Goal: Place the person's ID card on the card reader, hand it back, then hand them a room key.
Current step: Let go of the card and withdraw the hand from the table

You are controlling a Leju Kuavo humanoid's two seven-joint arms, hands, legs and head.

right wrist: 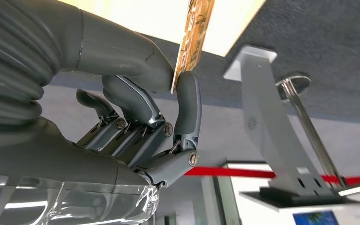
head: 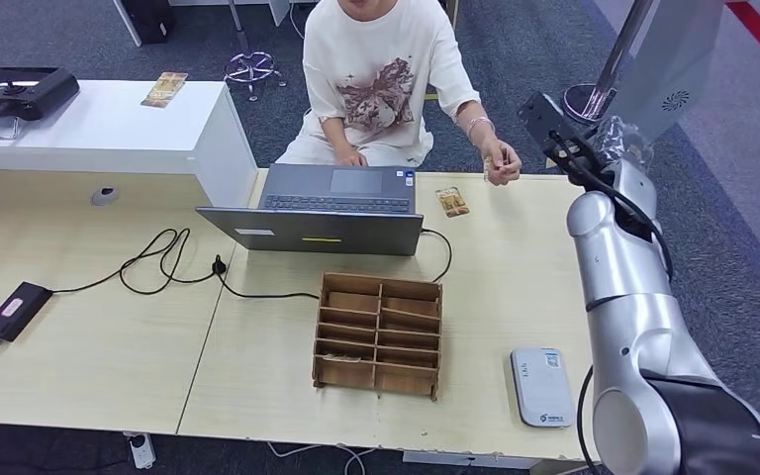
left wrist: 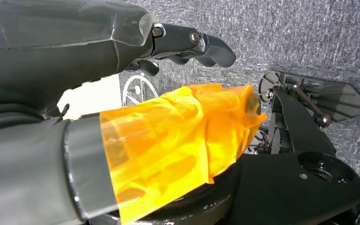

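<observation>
One card [right wrist: 193, 33] between right hand [right wrist: 136, 117] fingers

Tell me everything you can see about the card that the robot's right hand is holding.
The card is thin and flat, with a brown and gold printed pattern on its face and a pale edge. In the right wrist view it is seen almost edge-on. The right hand pinches its lower end between the thick thumb and one dark finger; the rest stands free above the fingers. Its text cannot be read.
</observation>
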